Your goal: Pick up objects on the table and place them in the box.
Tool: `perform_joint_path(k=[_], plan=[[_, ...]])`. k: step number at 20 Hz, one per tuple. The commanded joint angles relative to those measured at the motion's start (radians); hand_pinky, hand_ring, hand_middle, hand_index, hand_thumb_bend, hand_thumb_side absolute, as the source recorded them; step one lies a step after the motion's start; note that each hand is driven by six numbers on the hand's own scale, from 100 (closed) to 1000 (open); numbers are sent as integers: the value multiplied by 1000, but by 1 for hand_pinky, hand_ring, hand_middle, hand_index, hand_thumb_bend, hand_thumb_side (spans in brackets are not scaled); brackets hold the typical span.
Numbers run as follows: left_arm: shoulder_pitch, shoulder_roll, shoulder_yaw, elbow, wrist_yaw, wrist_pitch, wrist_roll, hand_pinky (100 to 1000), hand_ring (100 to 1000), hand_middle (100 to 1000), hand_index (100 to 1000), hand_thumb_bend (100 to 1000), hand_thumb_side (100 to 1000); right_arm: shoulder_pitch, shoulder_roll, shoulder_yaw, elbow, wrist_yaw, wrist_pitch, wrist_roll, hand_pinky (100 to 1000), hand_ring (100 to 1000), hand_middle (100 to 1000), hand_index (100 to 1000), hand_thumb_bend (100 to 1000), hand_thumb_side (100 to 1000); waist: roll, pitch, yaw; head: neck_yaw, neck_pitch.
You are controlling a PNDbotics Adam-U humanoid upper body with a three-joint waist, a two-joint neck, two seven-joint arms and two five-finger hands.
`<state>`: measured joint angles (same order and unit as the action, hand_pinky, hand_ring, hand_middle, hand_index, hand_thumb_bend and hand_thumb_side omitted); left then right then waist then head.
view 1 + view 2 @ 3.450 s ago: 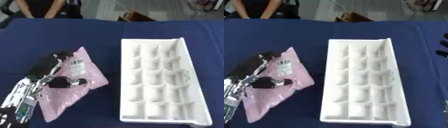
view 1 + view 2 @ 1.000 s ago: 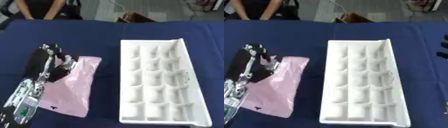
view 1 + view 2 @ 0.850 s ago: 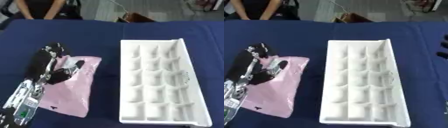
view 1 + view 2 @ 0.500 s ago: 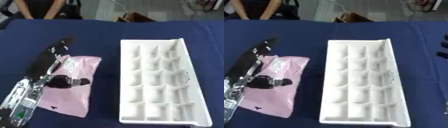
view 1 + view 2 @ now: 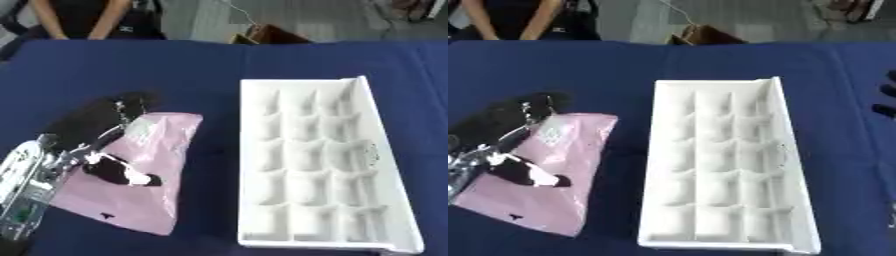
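The pink bag [image 5: 131, 180] lies flat on the blue table [image 5: 210, 70], just left of the white box [image 5: 319, 165]. The left hand [image 5: 101, 145] rests on it, fingers spread, thumb across. It should pinch an edge before lifting. The box's compartments look empty.

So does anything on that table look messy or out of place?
Nothing is spilled or broken. The flat pink plastic bag lies askew on the blue tablecloth, outside the white compartmented plastic box, with the robot's left hand resting across it. The box's compartments look empty.
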<state>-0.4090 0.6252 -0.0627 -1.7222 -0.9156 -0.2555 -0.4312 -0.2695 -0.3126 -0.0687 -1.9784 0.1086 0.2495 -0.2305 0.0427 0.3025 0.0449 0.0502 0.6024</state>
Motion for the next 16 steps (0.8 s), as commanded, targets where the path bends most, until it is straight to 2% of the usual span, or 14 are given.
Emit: perform_joint_path(k=[1,4,8,9,12,13,14,15,16], plan=[[-18,51,3,-20,12,13,-81,891,968,966,1000,806,439,-5,-12,-4,-21,2,0,3,751,843,836,940,100,924,-1,-22,-1,-3,-8],[-21,45,1,0,27,22,-107,886,955,953,1000,805,441,-5,-12,-4,-21,2,0,3,750,843,836,940,100,923,-3,-21,-1,-3,-7],[-27,27,-2,43,16,27,-106,867,930,933,1000,847,453,-6,-10,-4,-22,1,0,4,750,843,836,940,100,923,-6,-20,-2,0,-7],[-26,21,-1,55,7,28,-100,868,931,934,1000,845,453,-7,-10,-4,-22,0,0,4,750,843,836,940,100,923,-7,-19,-3,1,-7],[-17,-7,11,83,-21,35,-52,798,833,868,967,845,434,-8,-8,-4,-22,0,-1,4,750,843,836,940,100,923,-12,-17,-5,1,-9],[-12,-17,16,90,-30,39,-26,803,840,873,970,847,436,-9,-8,-4,-22,0,-1,4,750,843,836,940,100,922,-13,-16,-5,2,-9],[-7,-29,20,95,-37,43,1,722,724,799,916,824,405,-9,-8,-5,-22,-1,-1,4,750,843,836,940,100,922,-15,-16,-5,3,-9],[-1,-41,24,99,-44,49,31,733,740,808,924,828,410,-10,-7,-5,-22,-1,-2,4,750,843,836,940,100,922,-17,-16,-4,3,-10],[3,-54,28,103,-50,56,63,646,598,735,856,807,374,-10,-7,-4,-22,-2,-2,4,750,843,836,940,100,922,-18,-15,-4,4,-9]])
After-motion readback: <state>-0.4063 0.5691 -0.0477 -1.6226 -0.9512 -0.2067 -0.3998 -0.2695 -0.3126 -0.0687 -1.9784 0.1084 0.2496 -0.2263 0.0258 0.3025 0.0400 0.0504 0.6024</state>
